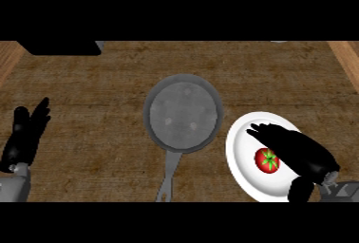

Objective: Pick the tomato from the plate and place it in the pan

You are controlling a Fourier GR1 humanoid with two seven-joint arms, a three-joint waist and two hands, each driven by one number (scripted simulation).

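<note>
1 tomato (266, 160), red w/ green stem, sits on 1 white plate (243, 156), just left of the right hand (298, 151) and under the side of its palm. Right hand's fingers (261, 129) stretch straight out over the plate, tips pointing up-left past the tomato; not curled round anything, holding nothing. Thumb shows lower down at plate's near rim. Can't tell if the hand touches the tomato.

1 grey pan (184, 115) lies on the wood surface (91, 95) left of those fingers, just beside the plate's left rim; handle runs toward the near edge. Nothing in the pan.

Left hand (24, 135) at far left edge, well apart from pan, fingers straight & up, resting, holding nothing.

1 dark block (60, 47) at far-left corner of surface, partly cut off.
</note>
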